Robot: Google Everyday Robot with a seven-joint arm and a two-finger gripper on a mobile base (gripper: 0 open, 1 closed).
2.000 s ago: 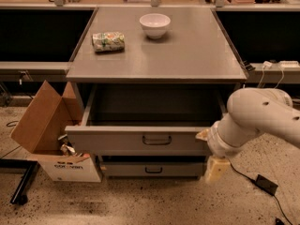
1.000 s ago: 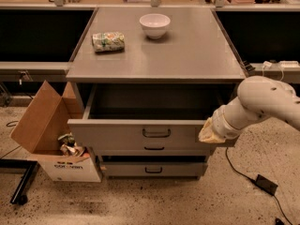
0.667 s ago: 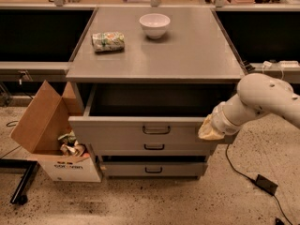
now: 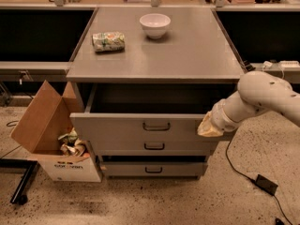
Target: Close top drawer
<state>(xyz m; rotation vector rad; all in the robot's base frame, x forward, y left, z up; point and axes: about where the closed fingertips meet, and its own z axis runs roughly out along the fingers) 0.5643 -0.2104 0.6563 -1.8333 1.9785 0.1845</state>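
Speckled floor, grey cabinet (image 4: 154,55). Gripper (image 4: 207,127) at right end of drawer (image 4: 117,126) front; cannot tell its state. Drawer partly out under the top. Looks rigid, probably glides easily; best pushed flat on front panel.

White, rounded arm (image 4: 262,93) — tan gripper (image 4: 207,127) at the top drawer (image 4: 117,128) front.

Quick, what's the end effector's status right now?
End effector: at the right end of the top drawer front, with the drawer pulled out; open or closed cannot be told.
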